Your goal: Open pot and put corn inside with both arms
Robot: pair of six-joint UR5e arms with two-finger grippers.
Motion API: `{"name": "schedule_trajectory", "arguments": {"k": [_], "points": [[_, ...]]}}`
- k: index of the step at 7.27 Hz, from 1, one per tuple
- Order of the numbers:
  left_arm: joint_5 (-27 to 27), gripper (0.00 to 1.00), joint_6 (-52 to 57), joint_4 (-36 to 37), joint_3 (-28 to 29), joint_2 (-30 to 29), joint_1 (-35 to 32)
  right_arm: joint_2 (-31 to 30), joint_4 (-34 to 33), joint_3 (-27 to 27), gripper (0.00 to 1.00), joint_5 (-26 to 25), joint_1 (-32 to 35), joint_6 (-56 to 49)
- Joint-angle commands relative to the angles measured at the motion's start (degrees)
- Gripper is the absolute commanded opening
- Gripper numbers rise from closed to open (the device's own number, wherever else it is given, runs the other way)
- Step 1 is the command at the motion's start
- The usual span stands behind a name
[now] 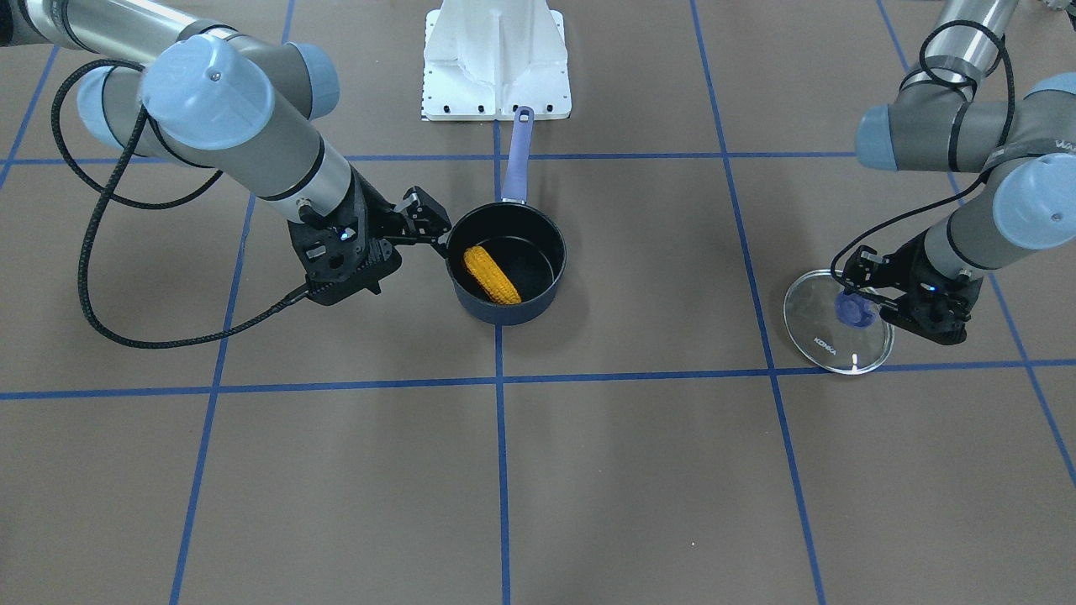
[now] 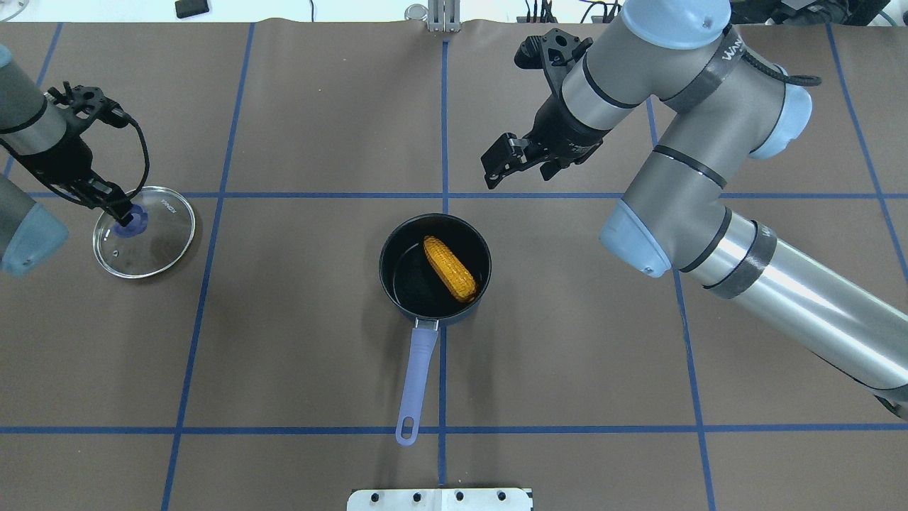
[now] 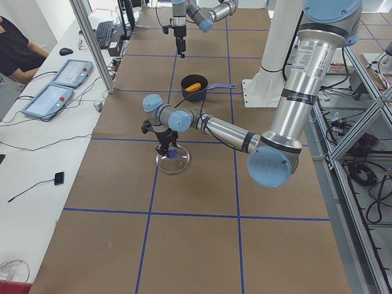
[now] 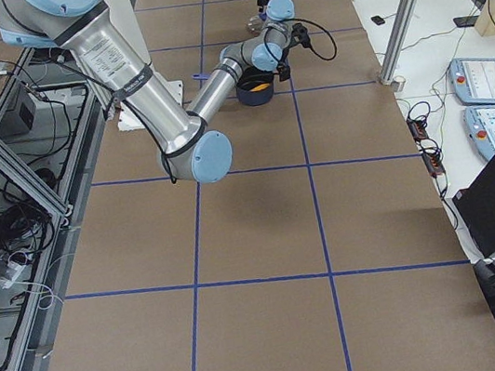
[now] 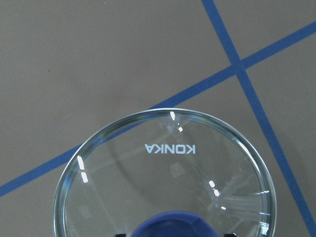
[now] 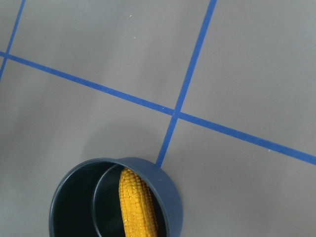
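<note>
The dark navy pot (image 2: 408, 280) stands uncovered at the table's middle, its lavender handle (image 2: 416, 380) pointing toward the robot. The yellow corn (image 2: 450, 267) lies inside it, as the front view (image 1: 492, 275) and the right wrist view (image 6: 138, 207) also show. My right gripper (image 2: 496, 165) is open and empty, apart from the pot, above and beyond its far right side. The glass lid (image 2: 152, 238) rests on the table at the far left. My left gripper (image 2: 122, 213) is part open above its blue knob (image 1: 853, 309). The left wrist view looks down on the lid (image 5: 168, 173).
The white base bracket (image 1: 496, 63) sits at the table's robot-side edge, just past the handle's end. Blue tape lines (image 2: 443, 106) grid the brown table. In the exterior left view, an operator (image 3: 15, 52) and teach pendants (image 3: 55, 86) are at a side desk.
</note>
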Motion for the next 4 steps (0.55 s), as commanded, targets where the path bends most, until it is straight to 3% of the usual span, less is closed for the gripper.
{"name": "schedule_trajectory", "arguments": {"k": [1, 2, 4], "points": [[-0.47, 0.81, -0.08, -0.09, -0.21, -0.03, 0.24, -1.79, 0.1, 1.37, 1.0, -1.23, 0.48, 0.01], [-5.08, 0.97, -0.08, -0.27, -0.47, 0.14, 0.06, -2.4, -0.07, 2.24, 1.0, -1.24, 1.7, -0.08], [-6.8, 0.99, 0.1, -0.36, -0.56, 0.32, -5.61, -6.6, -0.51, 2.95, 1.0, -1.77, 6.42, -0.17]]}}
